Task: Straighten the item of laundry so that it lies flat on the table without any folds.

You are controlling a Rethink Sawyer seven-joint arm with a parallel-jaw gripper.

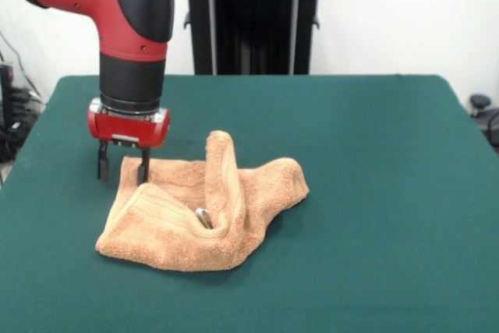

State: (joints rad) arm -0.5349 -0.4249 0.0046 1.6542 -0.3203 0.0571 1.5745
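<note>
Only one red and black arm [129,29] is showing, coming down at the left, and its single gripper [123,166] is hanging with two dark fingers [102,161] spread moderately apart, gripping nothing. One finger is hovering over bare felt; the other is standing at the far left edge of the cloth, and whether it is touching the pile is unclear. Just below and to the right of the gripper, one tan terry-cloth hand towel [199,212] is lying crumpled on the one large dark green felt-topped table [374,193]. A ridge of the towel is standing up right of the gripper, with one small shiny metal object [203,217] showing in the fold below it. Further right, another fold is bulging outward.
</note>
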